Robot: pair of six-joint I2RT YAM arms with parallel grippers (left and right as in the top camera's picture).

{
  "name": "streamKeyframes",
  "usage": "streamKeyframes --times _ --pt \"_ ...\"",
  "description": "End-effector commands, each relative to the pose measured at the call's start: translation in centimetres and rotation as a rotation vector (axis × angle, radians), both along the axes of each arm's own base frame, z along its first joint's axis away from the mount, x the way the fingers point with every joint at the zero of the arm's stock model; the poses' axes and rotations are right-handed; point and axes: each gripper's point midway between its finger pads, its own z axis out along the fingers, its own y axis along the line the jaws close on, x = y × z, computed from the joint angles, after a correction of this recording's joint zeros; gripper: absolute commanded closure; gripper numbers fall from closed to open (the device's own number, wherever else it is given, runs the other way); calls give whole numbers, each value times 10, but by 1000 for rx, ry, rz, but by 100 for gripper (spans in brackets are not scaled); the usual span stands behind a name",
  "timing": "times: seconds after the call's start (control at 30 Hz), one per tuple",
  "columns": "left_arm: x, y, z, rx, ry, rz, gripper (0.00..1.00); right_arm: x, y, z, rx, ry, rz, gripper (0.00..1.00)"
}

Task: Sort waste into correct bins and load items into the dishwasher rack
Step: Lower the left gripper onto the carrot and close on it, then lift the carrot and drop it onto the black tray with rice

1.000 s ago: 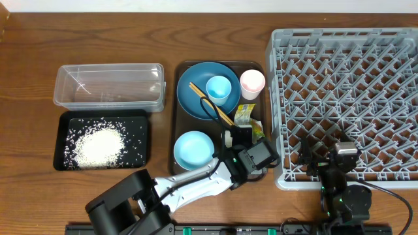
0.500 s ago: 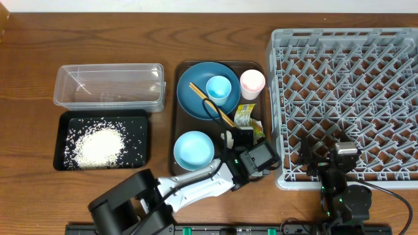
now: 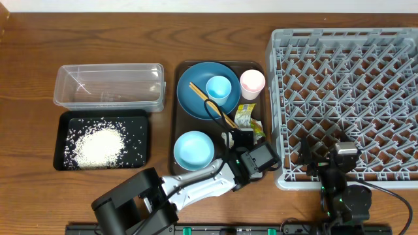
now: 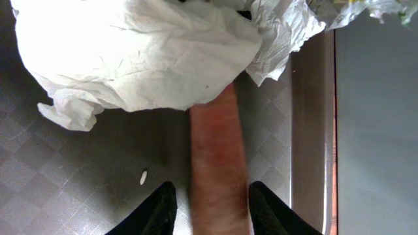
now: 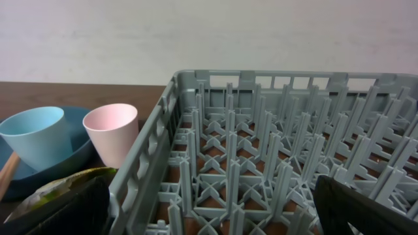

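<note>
Over orange stick, crumpled napkin, rice grain

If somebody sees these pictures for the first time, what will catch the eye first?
The big grey rack fills the right side of the table. At the left, a white heap of rice lies in a black tray. Close up, the left gripper straddles an orange stick poking out from under a crumpled napkin.

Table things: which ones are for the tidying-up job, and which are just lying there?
For the job: crumpled napkin, orange stick, wrapper, rice, clear tub, black tray, dark-blue plate, pale-blue bowl, light-blue cup, pink cup, chopsticks, grey rack.
Just lying about: brown serving tray, wooden table.
</note>
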Motion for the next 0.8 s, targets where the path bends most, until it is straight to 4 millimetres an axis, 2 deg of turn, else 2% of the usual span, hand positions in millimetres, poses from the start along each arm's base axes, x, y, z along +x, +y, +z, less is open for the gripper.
streamKeyframes --times 0.0,0.37,0.53,0.77 --pt "-2 3 -4 24 5 -3 59 0 1 0 -18 -4 9 1" --pt "-6 12 -22 74 32 -3 59 0 1 0 -18 -4 9 1" --pt "-6 11 -22 72 31 -3 59 0 1 0 -18 -4 8 1" --pt "-8 10 -22 66 41 -8 75 0 1 0 -18 -4 8 1"
